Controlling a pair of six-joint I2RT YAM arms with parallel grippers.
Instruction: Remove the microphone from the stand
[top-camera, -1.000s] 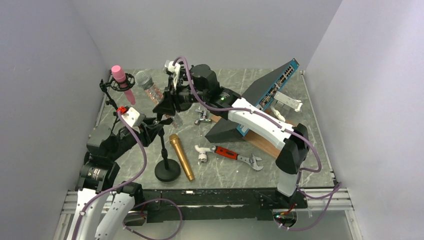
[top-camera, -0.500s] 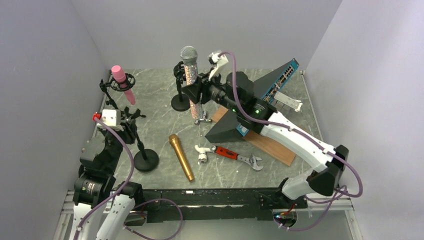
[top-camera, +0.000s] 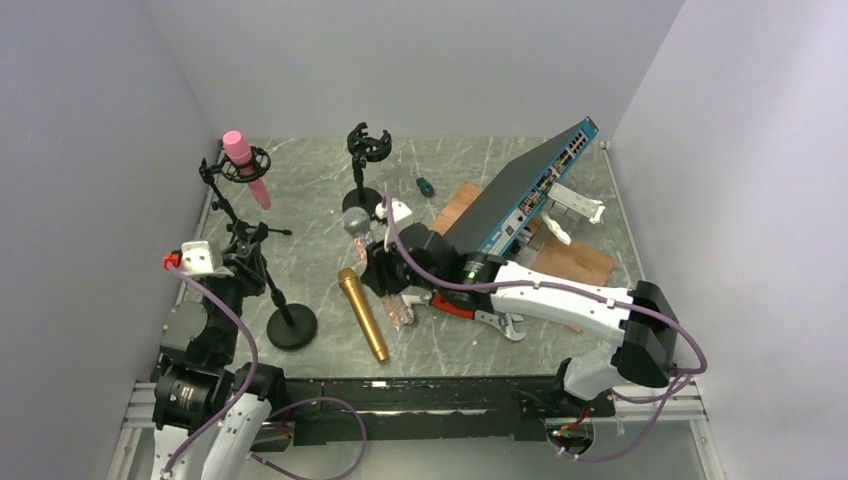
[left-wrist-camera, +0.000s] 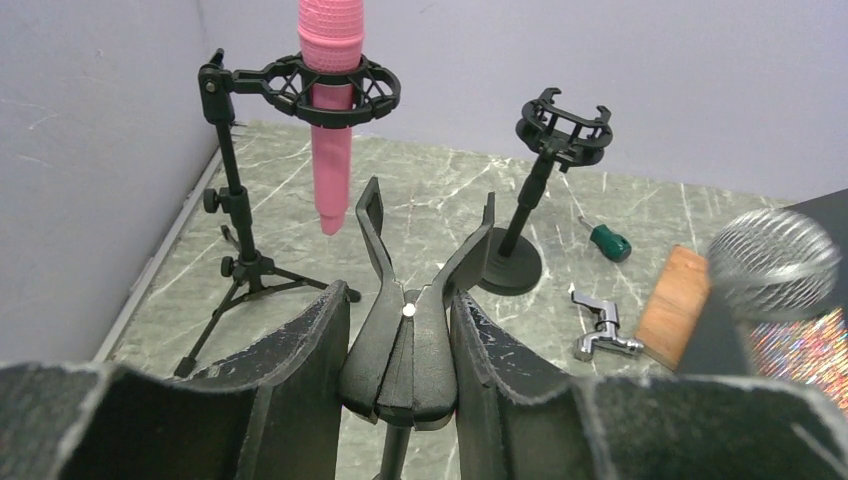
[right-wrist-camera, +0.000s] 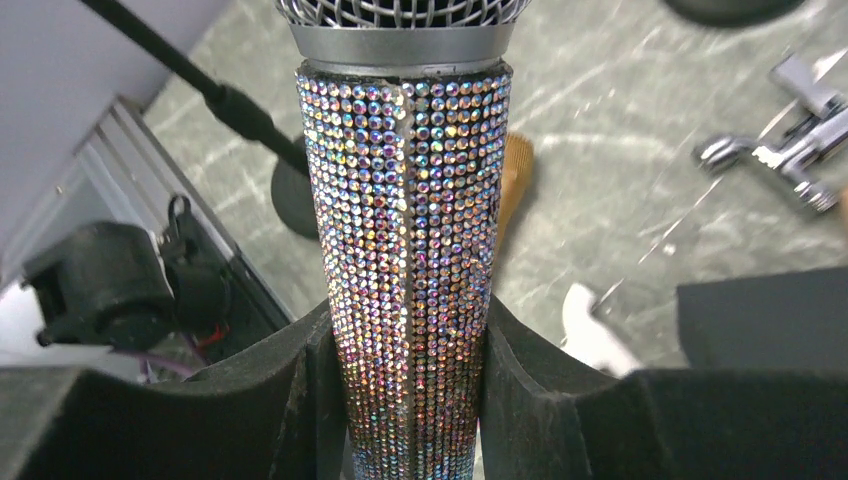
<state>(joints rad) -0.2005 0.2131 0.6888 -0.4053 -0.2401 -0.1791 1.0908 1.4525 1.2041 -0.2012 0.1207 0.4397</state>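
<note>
Right gripper (right-wrist-camera: 403, 320) jaws closed partway, clamped tight on the glittery body of the microphone (right-wrist-camera: 405, 180), well below the mesh head. The microphone is out of any holder and sits low over the table (top-camera: 300, 200), tilted, head toward the back, just beside a gold microphone (top-camera: 362, 313) lying flat. Grip is mid-body, probably so the head clears the holder and it won't slip. Left gripper (left-wrist-camera: 400, 305) jaws nearly closed, pinching the empty clip of the stand (top-camera: 292, 327), likely to brace it so it doesn't tip while the microphone is drawn out. The removal looks done; what's left is setting it down, and free space looks tight with the wrench (top-camera: 480, 312) close by. At the back are another empty stand (left-wrist-camera: 530, 200) and a pink microphone (left-wrist-camera: 330, 120) in its tripod mount, neither touched.
</note>
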